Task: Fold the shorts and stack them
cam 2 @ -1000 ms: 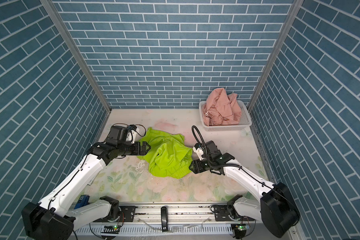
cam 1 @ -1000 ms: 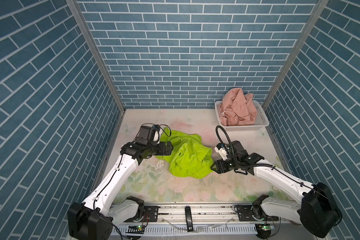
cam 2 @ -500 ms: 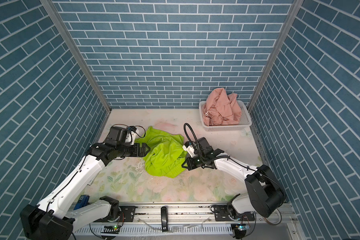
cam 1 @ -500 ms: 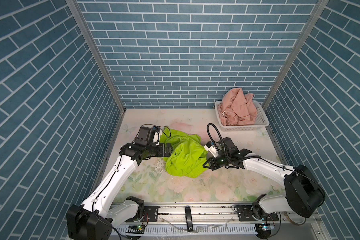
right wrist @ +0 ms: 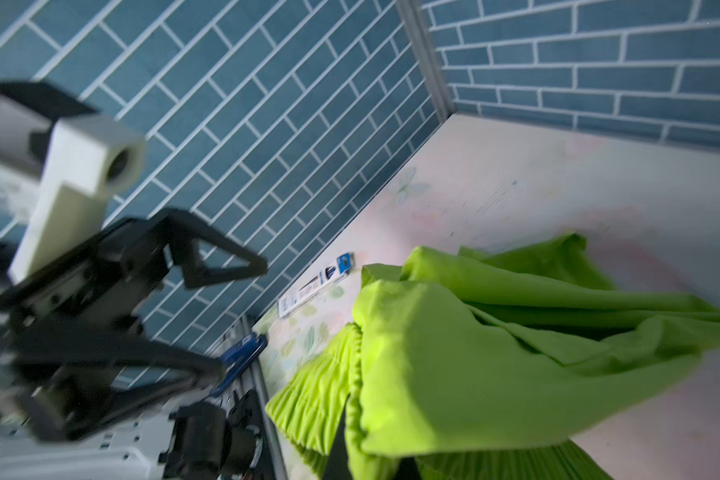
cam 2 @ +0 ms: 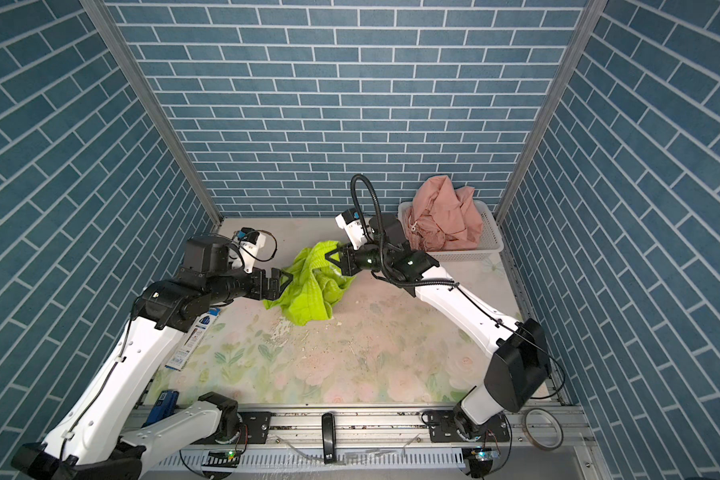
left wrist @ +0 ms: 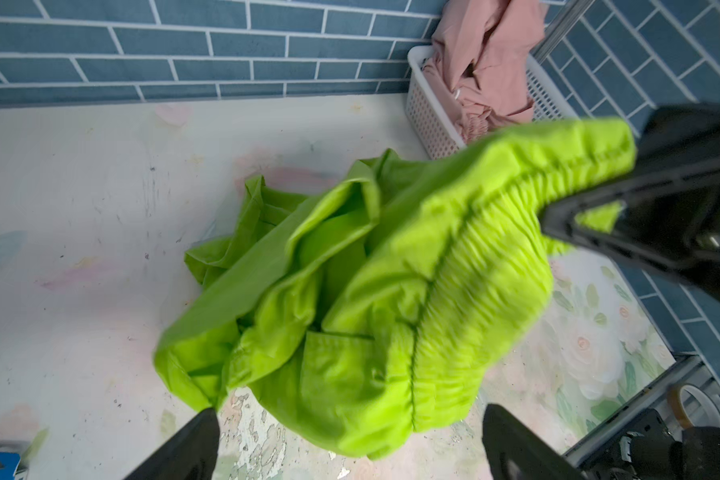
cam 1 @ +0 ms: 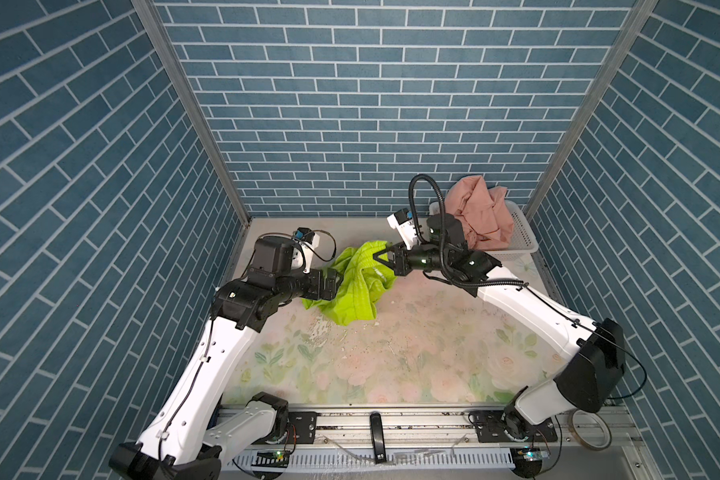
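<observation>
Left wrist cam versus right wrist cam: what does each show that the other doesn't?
Only left wrist: the right gripper from outside, jaws shut on the waistband of the green shorts; the pink shorts heaped in the white basket. Only right wrist: the left gripper seen whole, jaws open, holding nothing; a blue-and-white packet by the wall. Both: the green shorts, partly lifted off the floral table.

1. Blue brick-pattern walls box me in on three sides: back wall point(cam 1: 350, 104), left wall point(cam 1: 80, 187), right wall point(cam 1: 661, 187).
2. Grey metal posts point(cam 1: 195, 112) run up both back corners.
3. My tabletop point(cam 1: 391, 365) is pale, printed with faded pink flowers and green leaves, scuffed and flaking towards the middle.
4. An aluminium rail point(cam 1: 433, 422) lines its near edge.
5. The light falls soft and even.
</observation>
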